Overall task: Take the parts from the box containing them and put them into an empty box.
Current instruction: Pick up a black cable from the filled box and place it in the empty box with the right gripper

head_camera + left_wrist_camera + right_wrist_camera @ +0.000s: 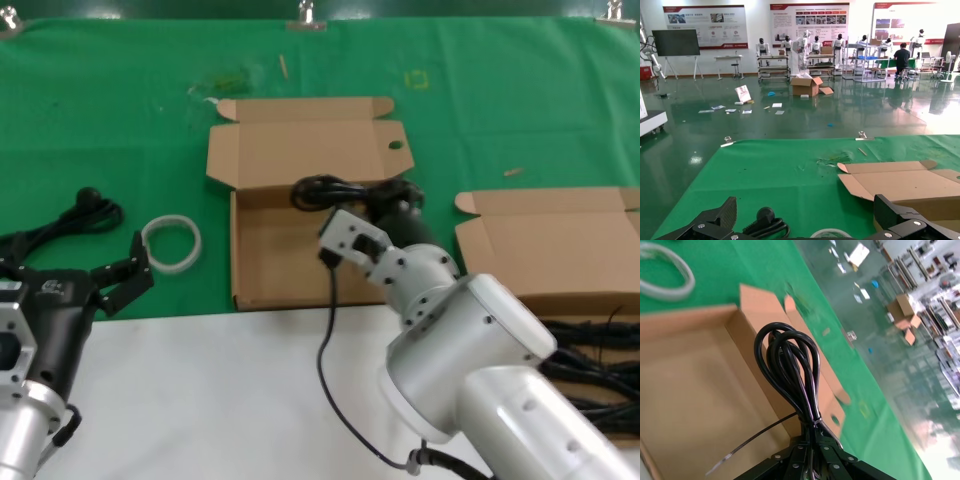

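The right pincer (400, 213) reaches over the open, shallow brown corrugated cardboard box with a small round hole in its lid tab (262, 270), which sits in the middle of the green-covered bench (120, 120). Its fingers are clamped together on a bundled black power cable (335, 190); in the right wrist view the cable's loops (790, 365) hang out from between the fingers above the box's bare floor (700, 375), near the wall where the lid is hinged. One loose strand of black cable trails from the arm toward the white front strip of the bench (200, 400). The second brown cardboard box with a plain flap lid (560, 240) stands to the right, with more black cables (590, 345) lying in it, partly hidden by the right arm. The left pincer (122, 278) hangs at the left edge of the bench with its fingers apart, touching nothing. Near it lie a white translucent ring (172, 243) and a black cord with a ball-shaped end (75, 212).
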Robot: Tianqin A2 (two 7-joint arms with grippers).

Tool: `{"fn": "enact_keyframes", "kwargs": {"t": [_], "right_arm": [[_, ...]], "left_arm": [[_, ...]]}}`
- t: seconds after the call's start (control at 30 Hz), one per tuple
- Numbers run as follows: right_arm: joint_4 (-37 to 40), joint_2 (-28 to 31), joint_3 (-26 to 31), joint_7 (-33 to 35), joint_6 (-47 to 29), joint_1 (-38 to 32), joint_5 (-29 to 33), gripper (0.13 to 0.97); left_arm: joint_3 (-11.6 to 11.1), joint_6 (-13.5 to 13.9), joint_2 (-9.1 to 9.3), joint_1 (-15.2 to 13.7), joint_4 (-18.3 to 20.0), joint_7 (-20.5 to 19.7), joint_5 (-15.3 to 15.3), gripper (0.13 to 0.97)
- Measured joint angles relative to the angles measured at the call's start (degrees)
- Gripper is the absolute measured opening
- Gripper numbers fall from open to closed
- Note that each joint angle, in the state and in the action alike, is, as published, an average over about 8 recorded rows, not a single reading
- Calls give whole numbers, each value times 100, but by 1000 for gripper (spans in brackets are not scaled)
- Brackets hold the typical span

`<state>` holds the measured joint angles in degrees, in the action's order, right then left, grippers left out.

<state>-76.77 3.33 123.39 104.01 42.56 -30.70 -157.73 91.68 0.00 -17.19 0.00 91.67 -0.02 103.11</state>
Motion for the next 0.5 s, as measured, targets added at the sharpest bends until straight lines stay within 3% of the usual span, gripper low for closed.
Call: {"fn": "enact_keyframes", "kwargs": {"t": [0.27, 0.5], "right_arm": [[718, 24, 794, -897, -406, -476, 0, 145], [1085, 29, 1112, -1315, -533, -649, 0, 145]], "left_arm": [[0, 0, 0, 0, 0, 0, 0, 966], [0, 0, 0, 0, 0, 0, 0, 966]]}}
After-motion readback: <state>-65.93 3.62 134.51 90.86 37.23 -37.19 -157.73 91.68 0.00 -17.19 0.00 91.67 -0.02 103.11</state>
